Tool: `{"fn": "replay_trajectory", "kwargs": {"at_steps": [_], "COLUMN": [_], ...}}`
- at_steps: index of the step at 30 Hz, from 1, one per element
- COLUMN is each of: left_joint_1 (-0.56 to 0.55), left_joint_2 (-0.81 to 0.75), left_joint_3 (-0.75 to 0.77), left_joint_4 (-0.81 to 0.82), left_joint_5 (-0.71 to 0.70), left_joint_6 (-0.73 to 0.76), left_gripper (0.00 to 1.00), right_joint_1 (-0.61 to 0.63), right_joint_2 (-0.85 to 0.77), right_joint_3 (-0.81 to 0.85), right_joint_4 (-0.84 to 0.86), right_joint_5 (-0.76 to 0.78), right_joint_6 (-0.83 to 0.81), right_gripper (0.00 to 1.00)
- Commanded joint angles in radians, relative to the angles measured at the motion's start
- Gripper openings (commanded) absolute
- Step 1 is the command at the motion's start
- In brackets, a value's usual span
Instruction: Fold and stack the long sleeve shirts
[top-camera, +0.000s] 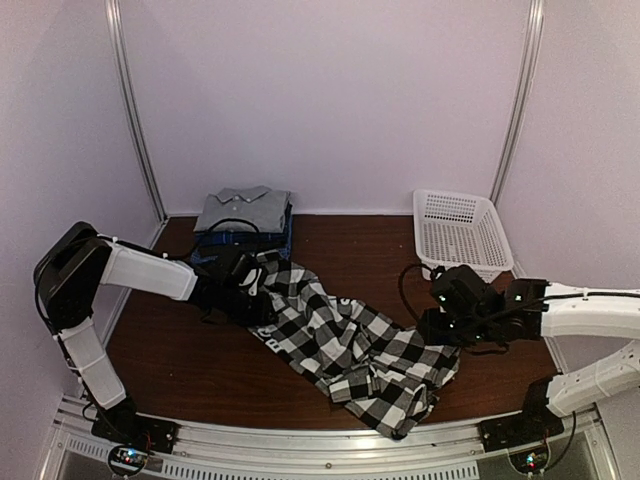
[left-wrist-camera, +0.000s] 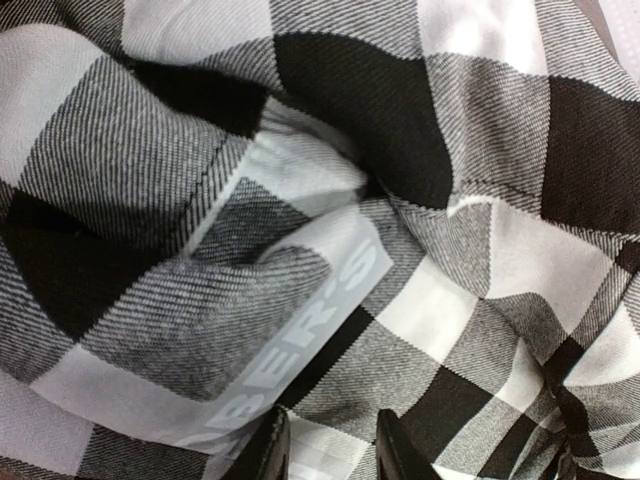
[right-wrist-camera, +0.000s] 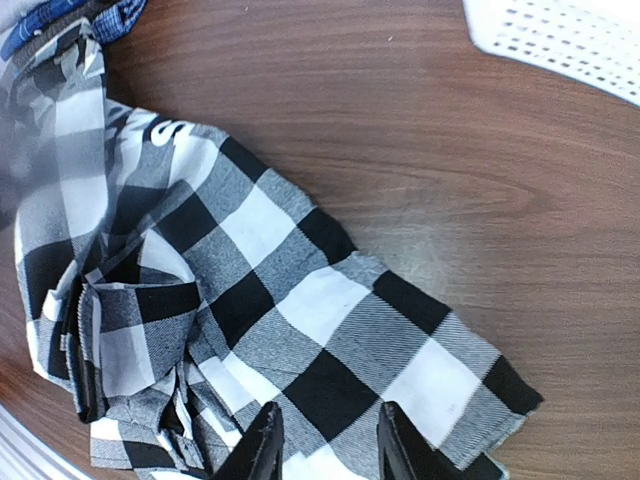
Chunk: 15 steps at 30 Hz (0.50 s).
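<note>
Top view: black-and-white check shirt (top-camera: 345, 345) is seen spread crumpled on the brown table (top-camera: 350, 250), running diagonally from centre-left to the near edge at right-centre. L gripper (top-camera: 250, 298) is lowered onto the shirt's far-left end. R gripper (top-camera: 440, 330) is held at the shirt's right edge. At the back left a folded grey shirt (top-camera: 243, 210) is stacked, collar up, on a folded blue shirt (top-camera: 285, 240). The check shirt's far end lies just beside that stack. A white lattice basket (top-camera: 462, 232) is set at the back right, apart from the cloth.

L wrist view: frame is filled w/ bunched check shirt (left-wrist-camera: 400, 130); a pale label (left-wrist-camera: 300, 340) w/ printed letters is seen across it. L gripper (left-wrist-camera: 333, 450) tips are parted w/ cloth in the gap. Whether it's pinched cannot be told.

R wrist view: R gripper (right-wrist-camera: 328, 445) fingers are set apart over the check shirt (right-wrist-camera: 250, 290), which lies flat on the table (right-wrist-camera: 400, 150); nothing is clamped. Blue shirt (right-wrist-camera: 60, 20) is glimpsed at top left, basket (right-wrist-camera: 570, 35) at top right.
</note>
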<state>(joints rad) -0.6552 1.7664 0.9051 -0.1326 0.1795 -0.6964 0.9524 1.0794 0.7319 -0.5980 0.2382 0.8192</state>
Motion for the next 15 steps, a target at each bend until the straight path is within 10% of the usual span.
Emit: {"fn": "replay_trajectory", "kwargs": {"at_steps": [1,15], "left_joint_1": [0.014,0.015], "left_joint_2": [-0.001,-0.013], "left_joint_3": [-0.014,-0.013], "left_joint_4": [-0.083,-0.092], "left_joint_5": [-0.035,-0.041], "left_joint_6": [0.013,0.017], "left_gripper": [0.32,0.32], "right_joint_1": [0.019,0.192], "right_joint_2": [0.147,0.345], "right_joint_3": [0.000,-0.149], "right_joint_4": [0.168,0.259], "right_joint_5": [-0.048,-0.130], "right_joint_6": [-0.049,0.089], "right_gripper": [0.33,0.33]}}
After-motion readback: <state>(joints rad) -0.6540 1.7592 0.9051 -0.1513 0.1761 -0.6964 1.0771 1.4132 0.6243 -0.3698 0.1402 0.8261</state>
